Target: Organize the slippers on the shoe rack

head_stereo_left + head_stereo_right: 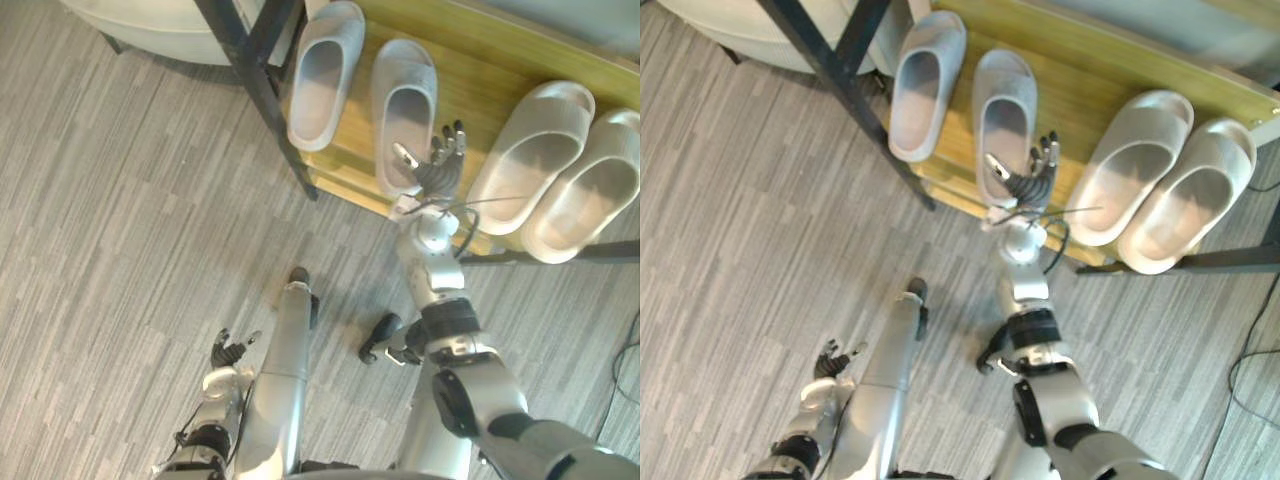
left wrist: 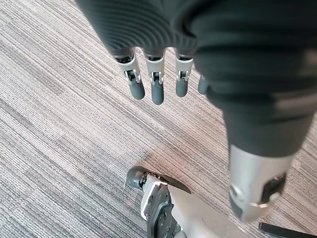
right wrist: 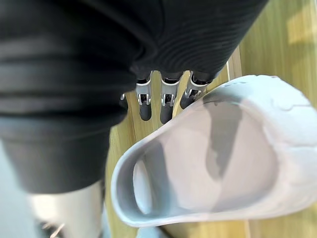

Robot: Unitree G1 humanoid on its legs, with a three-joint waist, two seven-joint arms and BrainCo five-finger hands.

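reaching over the front edge of the shoe rack [image 1: 480,70], my right hand [image 1: 437,168] sits at the heel end of the inner grey slipper [image 1: 405,100].

hand state: fingers [image 3: 166,106] straight and slightly spread, thumb held apart, nothing gripped.

position of the slipper: it lies on the thumb side of the hand, just beside the palm. the thumb reaches over the heel opening, and the fingers run along the outside of the side wall that faces the palm. i cannot tell whether the fingertips touch that wall.

long axis: the slipper runs from heel to toe away from my wrist, nearly parallel to my fingers. its toe points ahead of the fingertips.

neighbours: the outer grey slipper [image 1: 322,75] lies further out on the thumb side, angled a little off its mate. the beige pair [image 1: 560,170] lies on the opposite side of the hand, near but apart.

my left hand [image 1: 230,350] hangs low over the floor, fingers relaxed and empty, well apart from the rack.

judgement: the right hand is the nearer one. the next move is likely a pinch across the side wall or a nudge along the long axis.
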